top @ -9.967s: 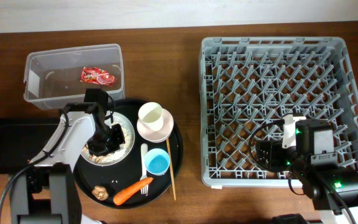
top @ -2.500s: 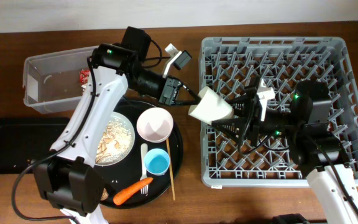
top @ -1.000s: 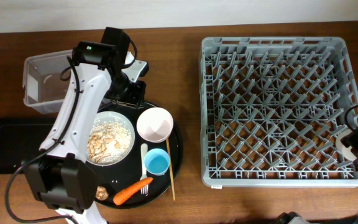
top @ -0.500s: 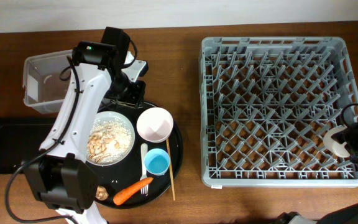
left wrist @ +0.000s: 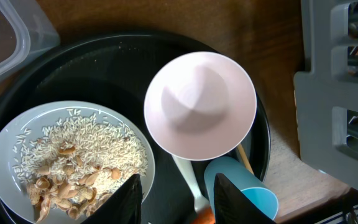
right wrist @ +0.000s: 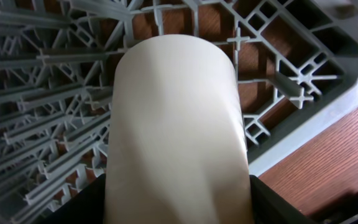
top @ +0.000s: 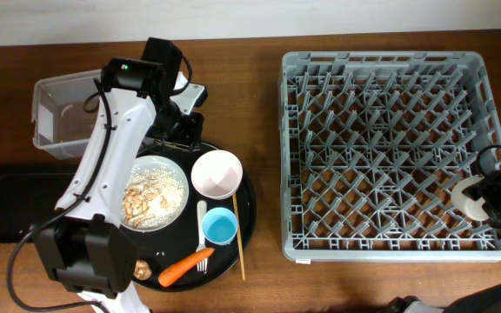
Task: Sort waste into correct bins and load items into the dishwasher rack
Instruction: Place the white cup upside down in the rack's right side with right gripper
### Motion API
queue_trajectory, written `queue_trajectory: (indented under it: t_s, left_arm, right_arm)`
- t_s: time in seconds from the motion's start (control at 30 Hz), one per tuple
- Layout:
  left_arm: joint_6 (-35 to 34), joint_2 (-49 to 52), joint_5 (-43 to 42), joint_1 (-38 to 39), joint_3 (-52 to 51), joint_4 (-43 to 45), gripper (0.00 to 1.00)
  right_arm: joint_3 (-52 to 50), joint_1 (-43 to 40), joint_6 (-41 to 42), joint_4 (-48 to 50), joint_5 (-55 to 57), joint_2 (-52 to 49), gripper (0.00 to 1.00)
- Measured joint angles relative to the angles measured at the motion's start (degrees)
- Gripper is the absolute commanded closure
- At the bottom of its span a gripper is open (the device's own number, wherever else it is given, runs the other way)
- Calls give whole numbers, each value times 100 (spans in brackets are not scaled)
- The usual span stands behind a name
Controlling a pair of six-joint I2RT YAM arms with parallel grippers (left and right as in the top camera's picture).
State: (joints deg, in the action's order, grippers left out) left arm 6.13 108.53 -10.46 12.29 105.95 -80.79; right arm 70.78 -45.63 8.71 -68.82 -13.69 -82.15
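Brown wood-grain tabletop (top: 263,130) seen from above, w/ a strip of pale wall (top: 233,17) along the far edge. A large grey dishwasher rack (top: 287,156) fills the right half. The cream cup (top: 470,196) is in the rack's corner nearest the right arm, btwn the fingers of the right gripper (right wrist: 179,205); can't tell if they clamp it or stand loose. On the left, a round black tray (top: 249,209) holds a white plate (top: 183,198) of rice scraps, pink bowl (top: 216,174), blue cup (top: 220,228) and carrot (top: 185,267). The left gripper (left wrist: 176,193) hovers over it, fingers apart, nothing btwn them. A clear tub (top: 50,83) and shallow black tray (top: 7,204) sit at the left edge.
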Motion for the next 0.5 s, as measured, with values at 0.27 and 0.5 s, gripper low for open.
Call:
queue_trajectory:
  t_s: [0.27, 0.5]
  left_arm:
    - [0, 0, 0, 0, 0, 0, 63]
    - [0, 0, 0, 0, 0, 0, 63]
  right_arm:
    - [0, 0, 4, -17, -17, 0, 36]
    - [0, 0, 0, -20, -20, 0, 26]
